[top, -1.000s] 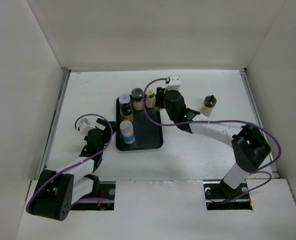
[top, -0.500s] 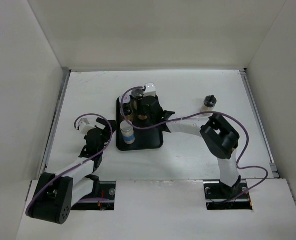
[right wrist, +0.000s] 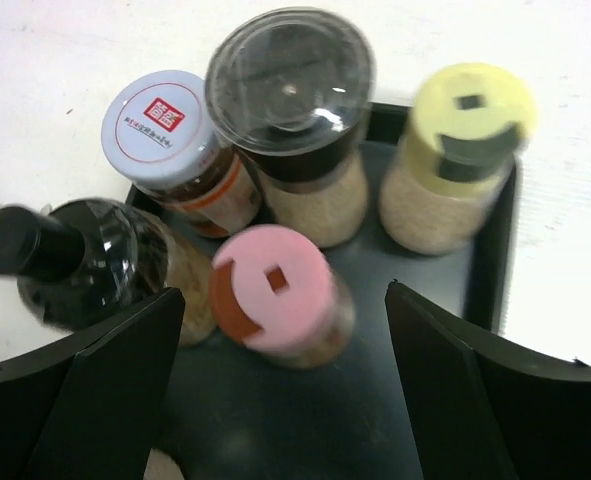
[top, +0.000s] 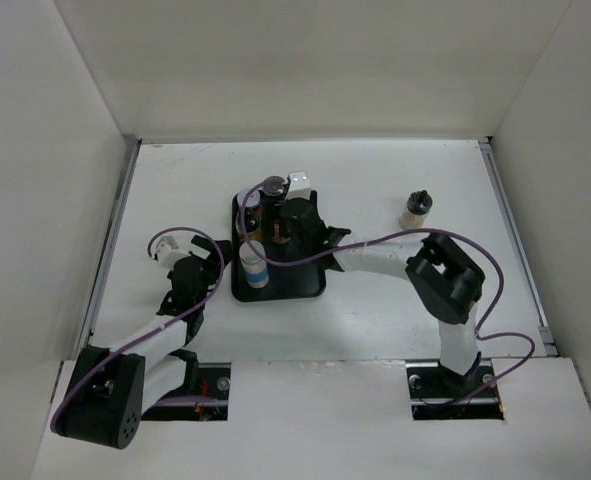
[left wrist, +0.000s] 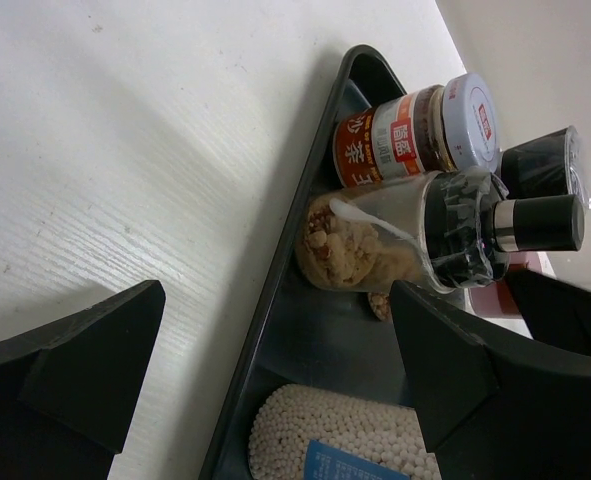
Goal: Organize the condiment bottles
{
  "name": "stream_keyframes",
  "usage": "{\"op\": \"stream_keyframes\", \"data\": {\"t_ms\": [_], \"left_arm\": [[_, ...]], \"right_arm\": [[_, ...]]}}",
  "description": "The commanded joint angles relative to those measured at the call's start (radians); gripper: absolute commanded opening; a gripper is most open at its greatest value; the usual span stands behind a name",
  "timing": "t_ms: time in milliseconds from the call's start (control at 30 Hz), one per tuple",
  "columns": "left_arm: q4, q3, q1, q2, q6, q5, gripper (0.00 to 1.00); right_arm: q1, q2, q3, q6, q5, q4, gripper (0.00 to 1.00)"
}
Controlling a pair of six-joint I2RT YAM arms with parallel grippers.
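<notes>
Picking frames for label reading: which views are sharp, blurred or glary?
Left wrist: sharp, the red-labelled white-lidded jar reads clearly. Right wrist: soft blur over the pink-capped bottle, highlights on the clear-lidded jar. Top external: even light, labels too small.

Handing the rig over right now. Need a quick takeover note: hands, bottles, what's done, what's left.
Left hand: open, empty, low beside the black tray's left rim.
Right hand: open, empty, poised over the pink-capped bottle in the tray, not gripping it.
In the tray: pink-capped bottle, yellow-green-capped bottle, clear-lidded jar, white-lidded brown jar, black-capped grinder, white bead bottle.
Done: six on the tray.
Left: the black-capped bottle standing alone on the table, right of the tray; likely the right hand's pick.
</notes>
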Motion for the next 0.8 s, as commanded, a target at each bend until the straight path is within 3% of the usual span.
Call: {"op": "stream_keyframes", "data": {"t_ms": [0, 100, 267, 333, 400, 533, 633, 767], "left_arm": [[0.043, 0.001, 0.002, -0.003, 0.011, 0.005, 1.0], [0.042, 0.001, 0.004, -0.012, 0.011, 0.017, 1.0], [0.048, 0.005, -0.009, 0.009, 0.011, 0.014, 1.0], [0.045, 0.004, -0.007, -0.001, 0.009, 0.019, 1.0], [0.049, 0.002, -0.01, -0.007, 0.011, 0.011, 1.0], [0.051, 0.009, -0.012, 0.017, 0.008, 0.019, 1.0], [0.051, 0.005, -0.01, -0.001, 0.011, 0.014, 1.0], [0.051, 0.007, -0.01, 0.014, 0.011, 0.016, 1.0]], "right_arm": [[0.005, -0.178, -0.062, 0.013, 0.002, 0.03, 0.87], [-0.057, -0.315, -0.183, 0.038, 0.012, 0.032, 0.77], [-0.221, -0.545, -0.407, 0.102, 0.039, 0.012, 0.38], [-0.298, -0.629, -0.487, 0.11, 0.079, 0.004, 0.34], [-0.373, -0.7, -0.546, 0.096, 0.139, -0.02, 0.38], [-0.501, -0.749, -0.569, 0.049, 0.165, -0.106, 0.74], [-0.53, -0.743, -0.563, 0.03, 0.177, -0.13, 0.88], [-0.582, -0.652, -0.523, 0.027, 0.147, -0.148, 0.97]]}}
